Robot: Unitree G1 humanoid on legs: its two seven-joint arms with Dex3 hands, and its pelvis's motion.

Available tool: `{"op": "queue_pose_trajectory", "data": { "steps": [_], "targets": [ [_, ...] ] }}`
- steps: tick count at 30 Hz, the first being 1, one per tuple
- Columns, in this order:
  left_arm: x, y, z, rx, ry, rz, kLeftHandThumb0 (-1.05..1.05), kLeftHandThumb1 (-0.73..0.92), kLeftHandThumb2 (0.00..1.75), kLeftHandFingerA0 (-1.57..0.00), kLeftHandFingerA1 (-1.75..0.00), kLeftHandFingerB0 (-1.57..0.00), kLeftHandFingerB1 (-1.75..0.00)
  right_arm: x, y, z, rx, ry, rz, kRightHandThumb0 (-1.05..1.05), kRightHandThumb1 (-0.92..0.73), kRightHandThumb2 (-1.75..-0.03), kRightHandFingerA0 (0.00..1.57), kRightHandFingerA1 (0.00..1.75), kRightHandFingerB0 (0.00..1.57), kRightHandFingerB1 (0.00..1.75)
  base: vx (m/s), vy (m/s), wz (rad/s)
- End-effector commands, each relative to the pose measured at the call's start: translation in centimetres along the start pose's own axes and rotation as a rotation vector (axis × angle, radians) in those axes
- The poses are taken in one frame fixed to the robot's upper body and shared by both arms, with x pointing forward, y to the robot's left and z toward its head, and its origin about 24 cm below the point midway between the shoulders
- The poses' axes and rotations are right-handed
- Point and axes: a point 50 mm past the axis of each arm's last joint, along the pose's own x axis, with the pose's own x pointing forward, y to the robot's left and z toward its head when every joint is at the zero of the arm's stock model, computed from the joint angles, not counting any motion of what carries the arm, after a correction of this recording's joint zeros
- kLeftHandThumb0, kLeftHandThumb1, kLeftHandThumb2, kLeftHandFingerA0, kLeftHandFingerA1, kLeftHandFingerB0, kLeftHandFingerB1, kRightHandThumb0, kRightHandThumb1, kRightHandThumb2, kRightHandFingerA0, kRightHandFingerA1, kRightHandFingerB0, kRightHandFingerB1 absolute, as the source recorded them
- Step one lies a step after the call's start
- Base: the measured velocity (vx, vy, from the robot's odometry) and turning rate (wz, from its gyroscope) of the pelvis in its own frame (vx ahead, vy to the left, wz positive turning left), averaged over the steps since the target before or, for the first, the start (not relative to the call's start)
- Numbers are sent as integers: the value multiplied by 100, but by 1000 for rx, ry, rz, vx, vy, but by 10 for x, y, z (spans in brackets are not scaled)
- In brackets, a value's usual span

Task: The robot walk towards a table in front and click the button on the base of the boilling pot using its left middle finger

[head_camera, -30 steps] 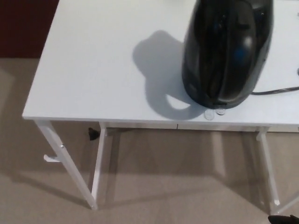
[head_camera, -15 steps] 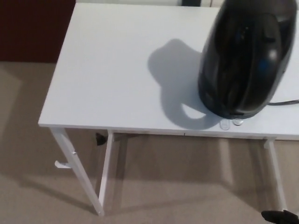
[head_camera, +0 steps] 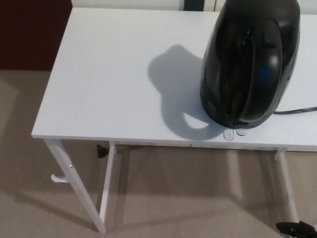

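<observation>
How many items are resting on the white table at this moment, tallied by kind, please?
Black boiling pot: 1
Clear buttons at its base: 2
Black power cord: 1
Total on the white table: 4

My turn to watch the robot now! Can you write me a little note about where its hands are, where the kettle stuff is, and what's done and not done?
Hands: the left hand doesn't show in the head view, so its state is unknown. A small black part with a green light shows at the bottom right; it is the tip of the right hand.
Things: the black kettle stands on the white table, near the front edge at the right. Two small clear buttons stick out at the front of its base. A cord runs off to the right.
Done: the robot is at the table.
Left: bring in the left hand and press the button with its middle finger.
</observation>
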Motion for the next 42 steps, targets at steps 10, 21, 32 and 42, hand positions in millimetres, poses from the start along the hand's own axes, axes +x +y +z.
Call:
{"op": "queue_pose_trajectory", "data": {
  "steps": [10, 21, 32, 42],
  "targets": [
    [-28, -30, 59, 82, -433, -26, -27, 49, 60, -19, -39, -13, -32, 8, -6, 11, -33, -4, 8, -7, -42, -87, 47, 64, 23, 53, 0, 0, 0],
    [-101, -73, 188, 583, -1096, -159, -27, 49, 55, -28, -36, -18, -29, 17, -5, 26, -49, -35, 13, -5, -41, -87, 48, 65, 24, 54, 0, 0, 0],
    [-119, -122, 266, 1021, -1347, -225, -36, 43, 60, -23, -41, -20, -34, 20, -5, 34, -43, -54, 13, -9, -59, -57, 61, 55, 34, 42, 0, 0, 0],
    [-106, -158, 284, 1182, -1370, -235, -33, 40, 59, -27, -40, -23, -34, 16, -5, 41, -139, -177, 100, -25, -63, -58, 68, 69, 63, 55, 0, 0, 0]
  ]
}}
